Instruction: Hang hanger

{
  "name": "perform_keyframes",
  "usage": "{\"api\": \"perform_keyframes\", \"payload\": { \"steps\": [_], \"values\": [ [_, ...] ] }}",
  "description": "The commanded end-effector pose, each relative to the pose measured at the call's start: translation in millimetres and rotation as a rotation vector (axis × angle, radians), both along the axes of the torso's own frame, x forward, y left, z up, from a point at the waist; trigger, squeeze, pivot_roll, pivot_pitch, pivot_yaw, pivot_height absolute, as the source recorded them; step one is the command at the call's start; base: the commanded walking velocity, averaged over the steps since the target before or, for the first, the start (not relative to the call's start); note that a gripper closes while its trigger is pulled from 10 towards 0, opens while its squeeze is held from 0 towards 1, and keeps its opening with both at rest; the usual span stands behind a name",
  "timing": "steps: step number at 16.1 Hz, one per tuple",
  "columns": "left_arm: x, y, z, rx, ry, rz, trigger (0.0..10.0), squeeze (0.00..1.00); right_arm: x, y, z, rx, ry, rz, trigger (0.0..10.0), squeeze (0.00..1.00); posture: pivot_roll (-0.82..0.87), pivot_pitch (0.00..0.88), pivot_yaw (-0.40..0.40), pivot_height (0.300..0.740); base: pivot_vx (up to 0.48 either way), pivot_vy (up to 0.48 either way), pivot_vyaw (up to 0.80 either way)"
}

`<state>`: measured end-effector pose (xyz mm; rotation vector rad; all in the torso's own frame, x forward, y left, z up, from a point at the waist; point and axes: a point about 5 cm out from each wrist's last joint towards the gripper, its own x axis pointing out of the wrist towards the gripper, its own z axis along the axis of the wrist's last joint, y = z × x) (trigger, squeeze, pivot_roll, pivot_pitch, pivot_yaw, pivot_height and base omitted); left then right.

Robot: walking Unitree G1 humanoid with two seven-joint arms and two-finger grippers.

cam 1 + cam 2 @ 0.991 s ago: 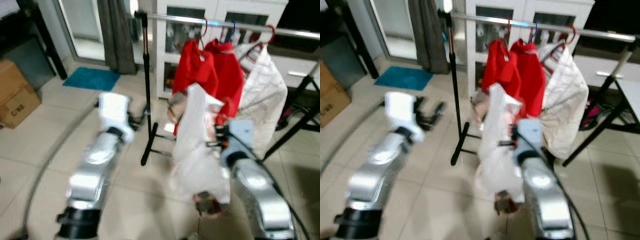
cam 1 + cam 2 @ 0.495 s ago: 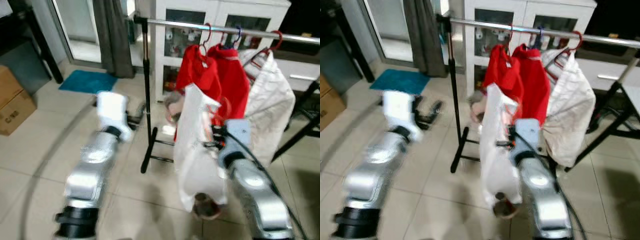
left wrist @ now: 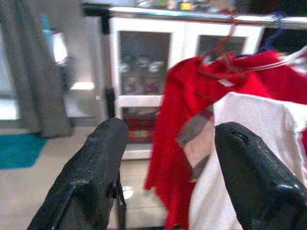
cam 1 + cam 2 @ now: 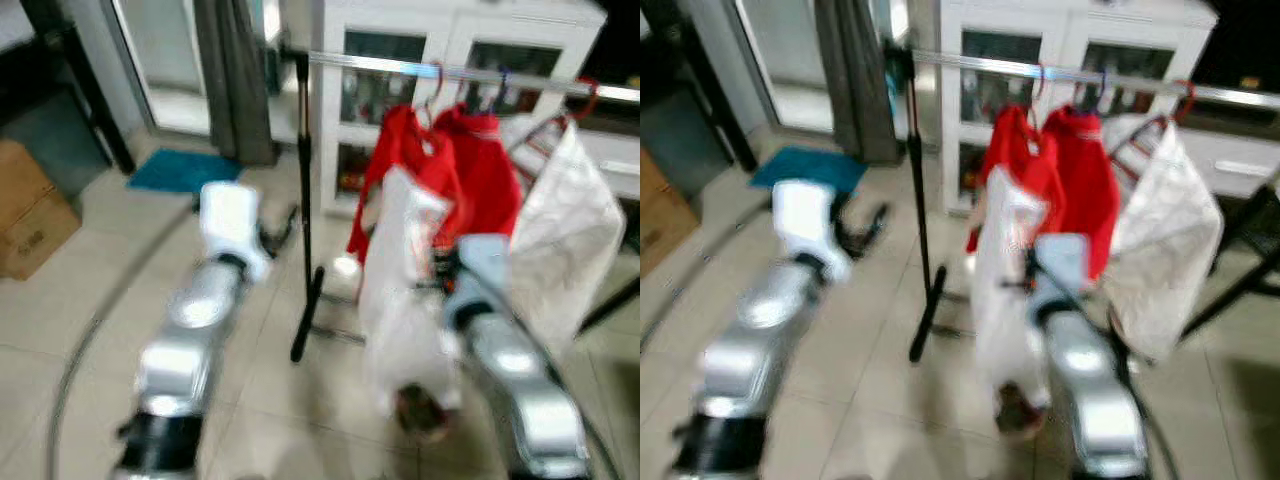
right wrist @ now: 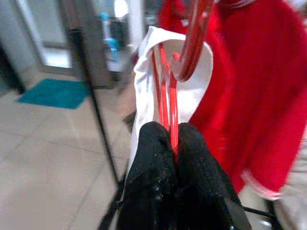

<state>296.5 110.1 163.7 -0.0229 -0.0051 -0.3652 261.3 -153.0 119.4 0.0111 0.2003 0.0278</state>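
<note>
Your right gripper [image 5: 171, 143] is clenched on the red hanger [image 5: 180, 72] just under its hook, so the white garment [image 4: 400, 290] hangs clear below the rail [image 4: 470, 72], beside the red shirts [image 4: 450, 180]; your left gripper [image 3: 168, 158] waits released, fingers spread, near the rack's post [image 4: 303, 200]

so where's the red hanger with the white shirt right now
The red hanger is pinched in the right tool, with the white shirt draped on it. It sits below the rail, in front of the red garments, not yet hooked.
</note>
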Motion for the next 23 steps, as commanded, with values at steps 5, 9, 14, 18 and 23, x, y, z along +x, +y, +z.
{"api": "perform_keyframes", "payload": {
  "steps": [5,9,14,18,23],
  "values": [
    [1.8,9.5,1.3,0.015,-0.008,0.031,10.0,0.0,1.3,5.4,7.6,0.01,-0.033,0.003,10.0,0.0,-0.01,0.04,0.0,0.74,0.346,0.0,0.0],
    [1.1,8.3,0.4,0.014,-0.005,0.025,10.0,0.0,1.0,4.5,8.6,0.004,-0.039,0.002,10.0,0.0,-0.01,0.038,0.003,0.74,0.349,0.0,0.0],
    [1.4,9.0,-0.9,0.023,-0.001,0.015,10.0,0.0,1.2,5.0,8.4,0.004,-0.041,0.001,10.0,0.0,-0.01,0.033,0.009,0.74,0.348,0.0,0.0],
    [2.0,8.6,-0.8,0.032,-0.007,0.008,10.0,0.0,0.8,5.4,8.9,-0.008,-0.048,0.009,10.0,0.0,-0.01,0.026,0.011,0.74,0.348,0.0,0.0],
    [2.3,7.6,-1.3,0.044,-0.014,-0.003,10.0,0.0,2.3,4.9,7.9,-0.003,-0.046,0.012,10.0,0.0,-0.01,0.001,0.017,0.74,0.347,0.0,0.0]
  ]
}}
